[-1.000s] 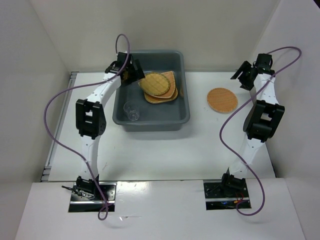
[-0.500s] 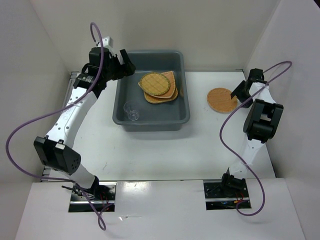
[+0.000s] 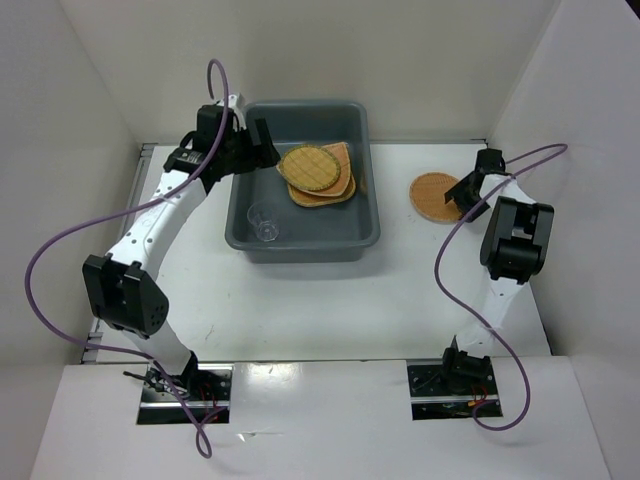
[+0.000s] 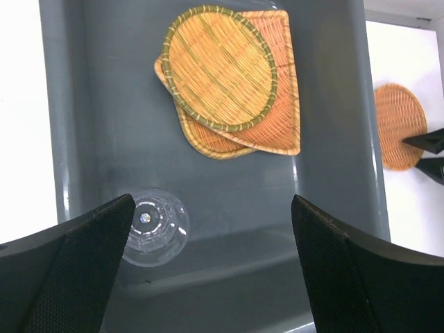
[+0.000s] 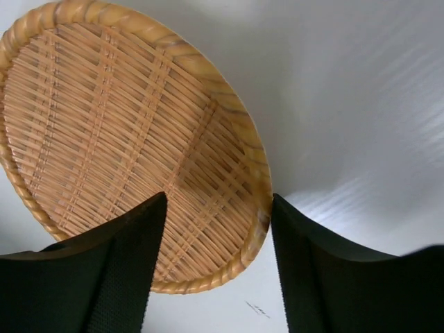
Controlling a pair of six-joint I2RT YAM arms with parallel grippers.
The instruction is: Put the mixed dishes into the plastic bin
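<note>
White walls closed in a white surface [image 3: 330,300], with a dark grey bin [image 3: 300,247] standing in the upper middle of the overhead frame. Three woven plates lay stacked against the bin's upper right inside: a round green-rimmed plate [image 3: 310,167] on top, with a fan-shaped plate [image 4: 208,142] and a squarish plate [image 4: 281,83] showing at the edges beneath it. A clear cup [image 3: 265,224] stood upright in the bin's lower left part, apart from the stack.

The left gripper [image 3: 258,148] hung over the bin's upper left rim, its fingers [image 4: 83,263] spread wide and holding nothing; in its own camera they framed the cup and the bin floor.

One more round plate [image 3: 432,195] lay flat on the surface to the right of the bin, well apart from it. The right gripper [image 3: 458,197] was at that plate's right edge. Its fingers [image 5: 125,263] were parted, with the plate's rim lying between them in the wrist view, not clamped on it.
</note>
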